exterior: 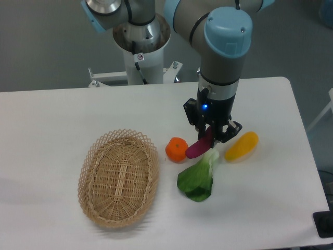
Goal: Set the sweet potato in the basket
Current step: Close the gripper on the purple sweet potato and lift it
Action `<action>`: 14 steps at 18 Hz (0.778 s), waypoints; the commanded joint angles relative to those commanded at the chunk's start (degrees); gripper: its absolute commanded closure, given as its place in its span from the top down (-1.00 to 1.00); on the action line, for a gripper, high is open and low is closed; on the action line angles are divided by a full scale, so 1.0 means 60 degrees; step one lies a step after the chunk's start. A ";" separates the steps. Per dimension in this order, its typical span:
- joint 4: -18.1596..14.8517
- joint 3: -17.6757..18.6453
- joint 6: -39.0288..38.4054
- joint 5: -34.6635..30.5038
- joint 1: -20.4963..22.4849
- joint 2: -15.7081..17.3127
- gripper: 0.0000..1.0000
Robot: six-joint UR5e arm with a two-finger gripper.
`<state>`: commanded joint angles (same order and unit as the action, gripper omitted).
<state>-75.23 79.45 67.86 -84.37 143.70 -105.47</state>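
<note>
White table (62, 114) (grey wall (41, 41) behind)

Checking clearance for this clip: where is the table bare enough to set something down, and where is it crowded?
Bare patches: the table behind and left of the basket, and the front right corner past the leafy green. Crowded: the orange, sweet potato, gripper and yellow vegetable sit close together.

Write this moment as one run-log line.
gripper: shut on sweet potato | sweet potato: tilted, between orange and yellow vegetable | basket: empty
</note>
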 joint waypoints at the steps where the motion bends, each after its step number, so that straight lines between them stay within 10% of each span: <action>1: 0.0000 0.0029 -0.0059 0.0000 -0.0015 0.0014 -0.51; 10: 0.0044 0.0117 -0.1068 0.0000 -0.0205 -0.0044 -0.51; 14: 0.0862 0.0321 -0.2370 -0.0073 -0.0848 -0.0176 -0.51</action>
<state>-70.06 81.38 53.63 -84.81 138.61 -106.52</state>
